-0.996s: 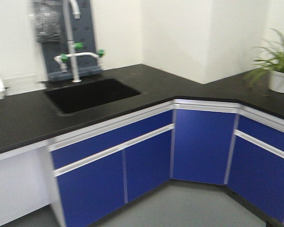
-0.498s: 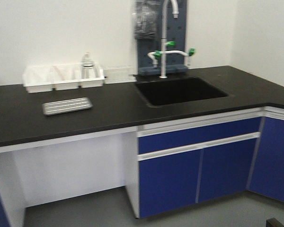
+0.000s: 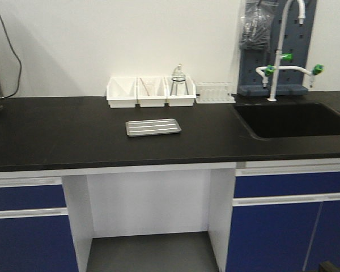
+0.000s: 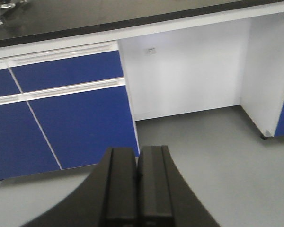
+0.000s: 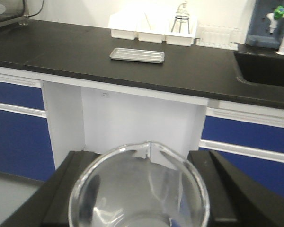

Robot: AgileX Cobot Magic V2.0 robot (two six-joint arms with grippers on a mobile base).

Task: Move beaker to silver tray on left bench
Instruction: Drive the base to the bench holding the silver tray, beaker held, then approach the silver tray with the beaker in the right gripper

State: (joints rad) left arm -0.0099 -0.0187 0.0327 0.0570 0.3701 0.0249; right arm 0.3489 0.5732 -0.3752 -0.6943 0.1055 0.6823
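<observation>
Two grippers: right gripper (image 5: 141, 187) clamps the beaker (image 5: 132, 203), left gripper (image 4: 137, 184) empty, jaws pressed together.
Right jaws spread beaker-wide, one finger each side of the glass; beaker held short of the left bench (image 3: 56, 133), silver tray (image 3: 153, 127) well apart ahead on its worktop.

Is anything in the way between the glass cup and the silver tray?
Nothing visible is. The small clear glass beaker sits in the right pincer, out in front of the black bench; the grey metal tray lies bare, with the white plastic bins behind it.
</observation>
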